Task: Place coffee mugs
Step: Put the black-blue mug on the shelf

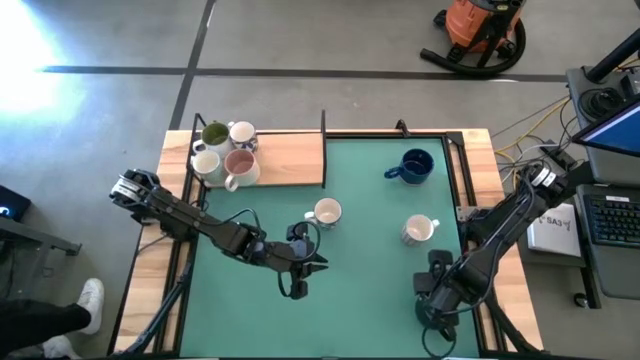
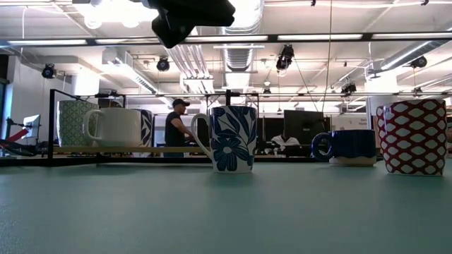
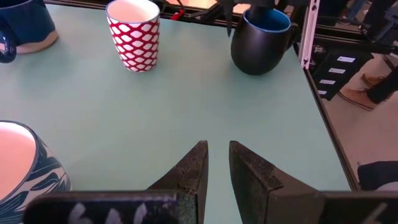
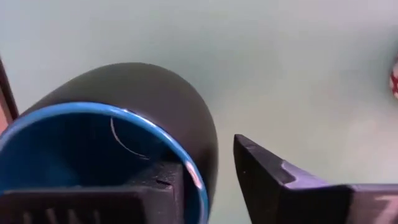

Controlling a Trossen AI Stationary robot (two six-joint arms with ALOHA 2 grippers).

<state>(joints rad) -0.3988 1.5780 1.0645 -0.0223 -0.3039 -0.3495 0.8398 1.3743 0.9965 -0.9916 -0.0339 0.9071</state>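
A black mug with a blue inside [image 4: 124,106] stands upright on the green mat near the table's right near corner [image 3: 261,40]. My right gripper [image 4: 208,163] points down over it, open. One finger is inside the mug and one is outside its wall. In the high view the gripper [image 1: 437,283] hides the mug. My left gripper [image 3: 217,149] hovers over the mat's middle [image 1: 305,266], open by a narrow gap and holding nothing. A blue-flowered white mug [image 1: 325,213], a red-patterned mug [image 1: 420,230] and a navy mug [image 1: 415,165] stand on the mat. My right gripper straddles the black mug's wall at the rim [image 4: 198,177] from above. A strip of mat shows between the outer finger [image 4: 267,177] and the wall. The inner finger [image 4: 155,186] lies close to the blue inside; whether it touches, I cannot tell.
A wooden tray [image 1: 290,160] at the far left carries several mugs [image 1: 225,150] inside a black frame. The mat's near left and middle lie bare. Black rails run along the table's right edge [image 1: 465,200]. A person shows far off in the room [image 2: 176,127].
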